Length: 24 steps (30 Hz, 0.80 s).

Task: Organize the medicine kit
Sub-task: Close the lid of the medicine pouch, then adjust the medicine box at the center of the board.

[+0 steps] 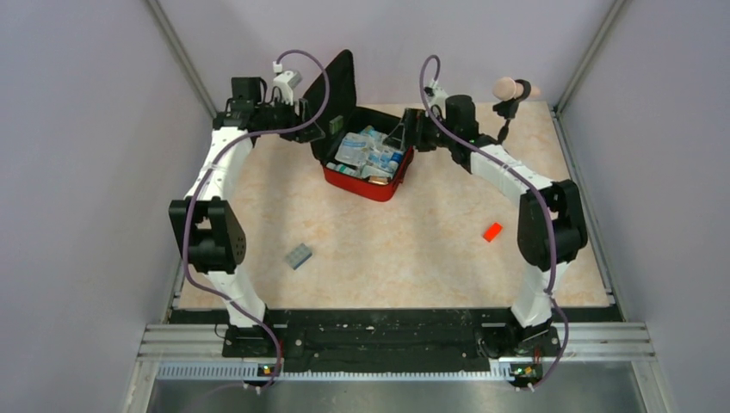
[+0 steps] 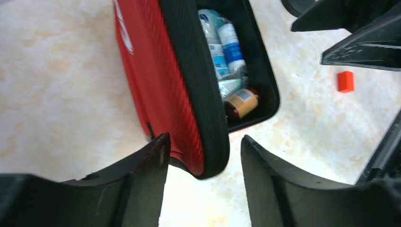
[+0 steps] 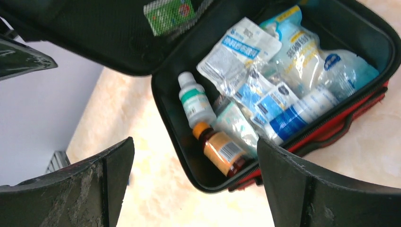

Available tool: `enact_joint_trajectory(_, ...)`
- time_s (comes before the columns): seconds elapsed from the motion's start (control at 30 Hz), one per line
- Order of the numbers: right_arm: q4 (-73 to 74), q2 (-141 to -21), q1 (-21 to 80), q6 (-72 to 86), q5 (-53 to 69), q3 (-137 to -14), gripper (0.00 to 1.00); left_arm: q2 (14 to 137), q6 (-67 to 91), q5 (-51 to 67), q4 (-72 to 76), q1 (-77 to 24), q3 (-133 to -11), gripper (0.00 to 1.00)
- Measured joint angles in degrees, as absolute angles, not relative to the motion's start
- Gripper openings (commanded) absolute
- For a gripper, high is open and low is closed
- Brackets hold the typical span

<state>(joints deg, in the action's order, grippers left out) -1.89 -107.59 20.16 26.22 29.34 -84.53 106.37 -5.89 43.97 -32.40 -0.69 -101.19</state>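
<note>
The medicine kit (image 1: 366, 185) sits open toward the far middle of the table (image 1: 413, 249), its red wall facing the near side. Its lid (image 1: 340, 95) stands raised along the left side of the case, black lining turned toward the contents.

The left gripper (image 2: 204, 142) is at that lid. In the left wrist view its fingers (image 2: 142, 165) are spread wide, and a corner of the lid's rim lies between them. Whether either finger touches the lid cannot be told.

The right gripper (image 3: 195, 144) hangs at the right side of the kit, jaws held wide apart and holding nothing.

Inside the case lie a white bottle (image 3: 194, 101) with a green label, an amber bottle (image 3: 220, 151) with an orange cap just beside it, a heap of sealed packets (image 3: 241, 52) and a blue-and-white roll (image 3: 293, 116) against the red-edged wall. A green packet (image 3: 169, 13) sits in the mesh pocket of the lid.

An orange-red block (image 1: 491, 231) lies on the table to the right, nearer than the kit and well apart from it. A grey block (image 1: 299, 255) lies nearer still, left of centre.
</note>
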Motion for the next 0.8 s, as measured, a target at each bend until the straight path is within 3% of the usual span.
enact_joint_trajectory(0.1, 0.1, -106.2, 19.6, 23.5, 31.0, -82.8, 0.99, 104.8, -6.0, 44.2, -32.2, -3.0, -98.8, 0.74)
enact_joint_trajectory(0.13, 1.2, -105.7, 18.9, 22.8, 31.8, -82.8, 0.99, 104.9, -6.0, 44.2, -32.1, -4.4, -98.8, 0.81)
enact_joint_trajectory(0.17, 2.0, -105.2, 18.3, 22.2, 32.4, -82.8, 0.99, 105.1, -6.1, 44.2, -31.9, -6.2, -98.8, 0.96)
enact_joint_trajectory(0.2, 3.2, -104.5, 17.4, 21.5, 33.0, -82.8, 0.99, 105.4, -6.3, 44.3, -31.7, -8.6, -99.0, 0.98)
enact_joint_trajectory(0.43, 11.4, -96.8, 10.9, 14.6, 36.3, -80.8, 0.99, 106.6, -6.5, 42.5, -31.5, -20.1, -103.4, 0.99)
enact_joint_trajectory(0.63, 12.7, -93.7, 11.3, 11.6, 38.1, -77.2, 0.91, 105.9, -1.3, 41.9, -28.0, -12.4, -100.1, 0.83)
enact_joint_trajectory(0.8, 11.4, -99.2, 11.5, 10.5, 38.1, -78.3, 0.85, 107.5, 5.0, 45.2, -25.5, -3.7, -95.8, 0.83)
